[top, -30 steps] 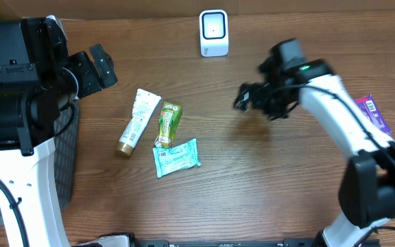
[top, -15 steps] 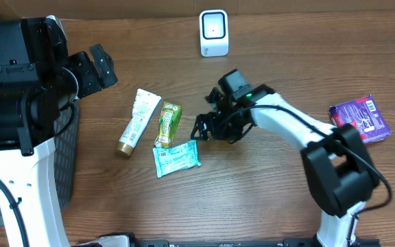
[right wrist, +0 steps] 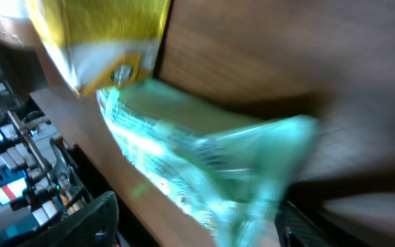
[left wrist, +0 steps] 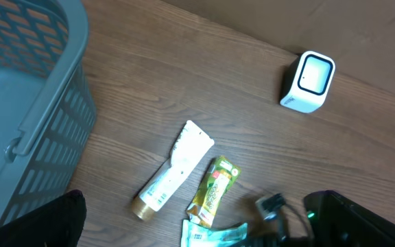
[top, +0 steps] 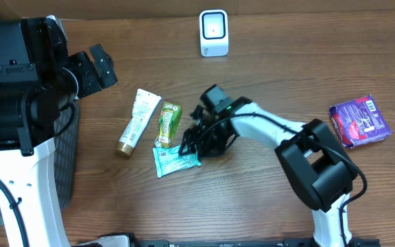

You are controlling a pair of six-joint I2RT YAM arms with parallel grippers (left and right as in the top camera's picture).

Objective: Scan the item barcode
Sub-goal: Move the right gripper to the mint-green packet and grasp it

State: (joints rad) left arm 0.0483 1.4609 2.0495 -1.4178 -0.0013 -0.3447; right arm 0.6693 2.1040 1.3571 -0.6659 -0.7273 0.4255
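Three items lie left of the table's centre: a white tube (top: pixel 136 122), a green-yellow packet (top: pixel 169 123) and a teal packet (top: pixel 175 159). My right gripper (top: pixel 196 143) is down at the teal packet's right end. In the right wrist view the blurred teal packet (right wrist: pixel 197 158) lies between the fingers (right wrist: pixel 91 219), which stand apart with bare wood beside one of them, so the gripper is open. The white scanner (top: pixel 214 32) stands at the back. At the far left my left gripper (top: pixel 101 67) hangs open, holding nothing.
A purple box (top: pixel 359 121) lies at the right edge. A grey basket (left wrist: pixel 26 103) stands on the table's left side, under the left arm. In the left wrist view the tube (left wrist: pixel 173 171), green-yellow packet (left wrist: pixel 214 192) and scanner (left wrist: pixel 308 82) show.
My right arm has swept left from the table's right-middle to the teal packet, and its jaws have narrowed. The left arm has not moved.
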